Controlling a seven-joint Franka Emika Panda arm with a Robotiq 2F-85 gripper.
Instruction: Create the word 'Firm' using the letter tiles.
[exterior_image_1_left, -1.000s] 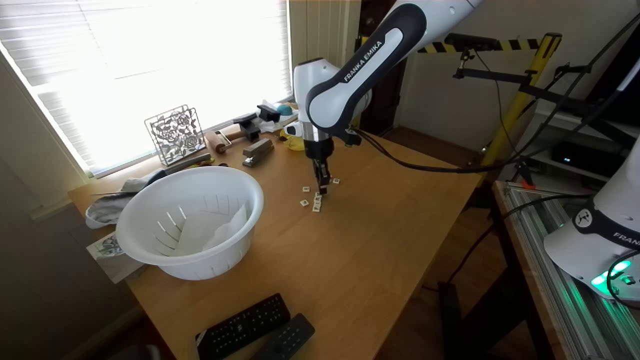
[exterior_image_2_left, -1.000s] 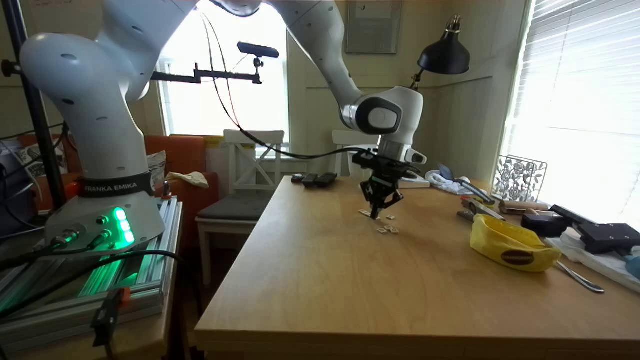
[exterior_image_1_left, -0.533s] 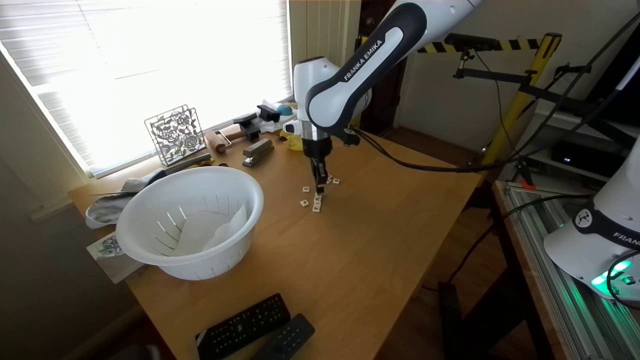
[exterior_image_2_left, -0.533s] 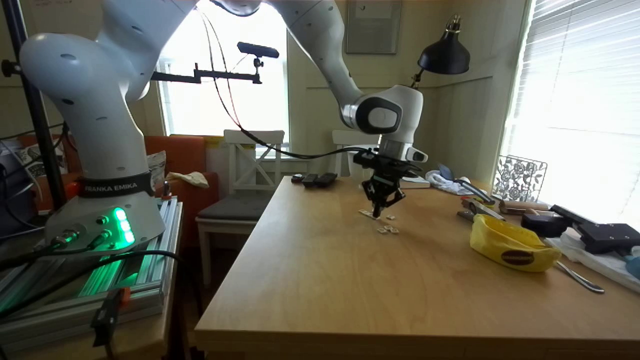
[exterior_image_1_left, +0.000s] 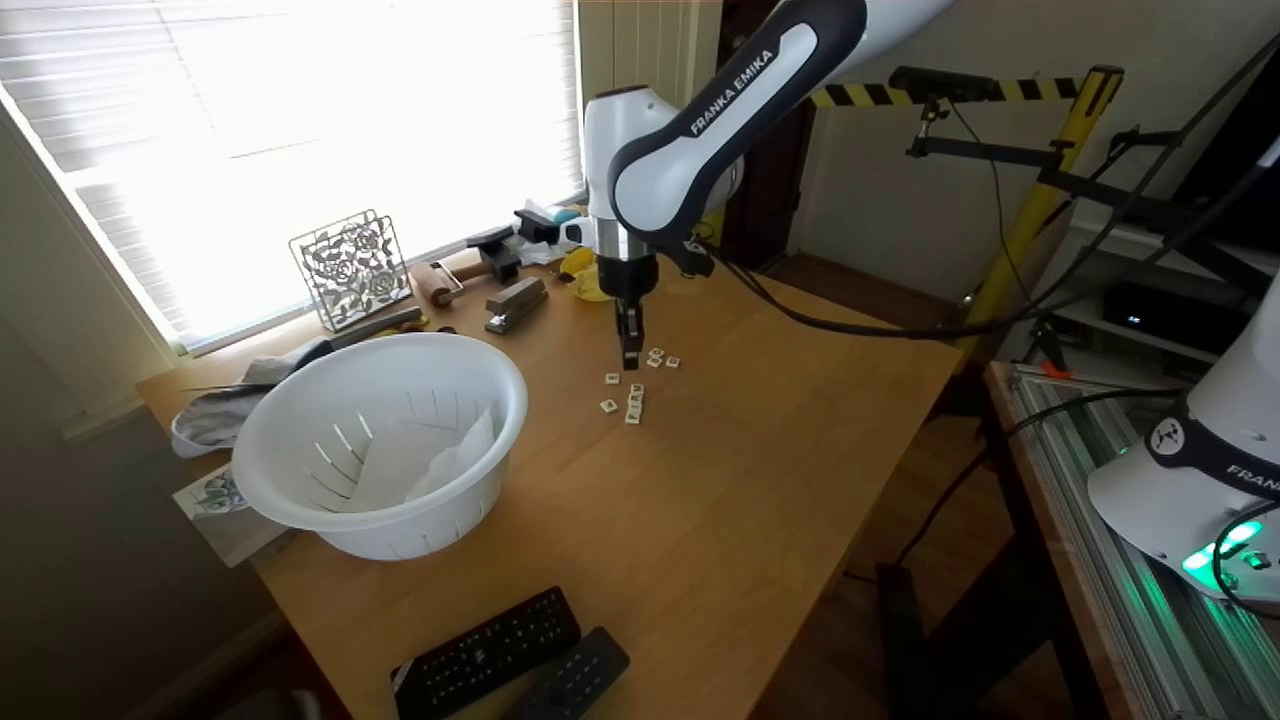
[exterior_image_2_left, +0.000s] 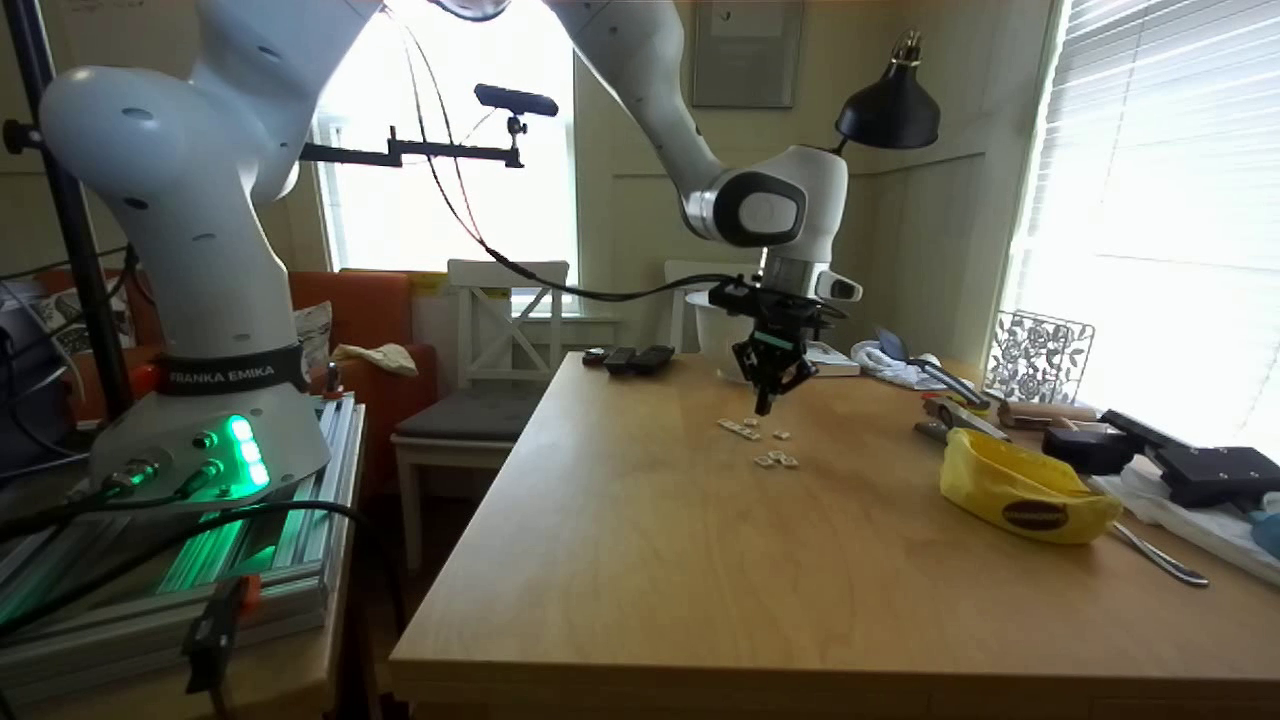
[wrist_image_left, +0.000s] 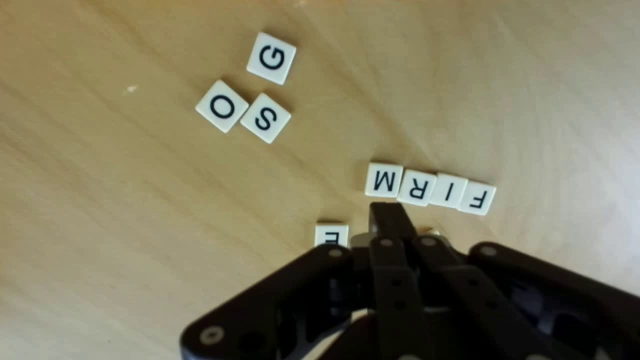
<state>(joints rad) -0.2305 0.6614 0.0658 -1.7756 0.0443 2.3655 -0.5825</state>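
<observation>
In wrist view we list: one gripper (wrist_image_left: 393, 220), closed; at its two o'clock, letter tiles F (wrist_image_left: 477, 198), I (wrist_image_left: 449, 190), R (wrist_image_left: 417, 188), M (wrist_image_left: 384, 180) in line; tile E (wrist_image_left: 331, 234) at nine.

"What sort of place are we looking at?"

"It's looking like a home: in an exterior view an orange sofa (exterior_image_2_left: 350, 300) is standing near a white chair (exterior_image_2_left: 480, 413), and a pale cloth (exterior_image_2_left: 377, 358) is lying across the sofa."

"What else is showing it?"

"White blinds (exterior_image_1_left: 300, 120) are hanging in both exterior views, and remote controls (exterior_image_1_left: 487, 648) are lying on a wooden table (exterior_image_1_left: 740, 470) near a white bowl (exterior_image_1_left: 420, 535)."

"And what is making it a lab too?"

"A robot arm (exterior_image_2_left: 195, 235) is standing on a metal-railed bench (exterior_image_1_left: 1060, 470), a camera (exterior_image_2_left: 515, 100) is sitting on a bracket (exterior_image_2_left: 440, 150), and a black-and-yellow band (exterior_image_1_left: 865, 95) is crossing the background."
</observation>
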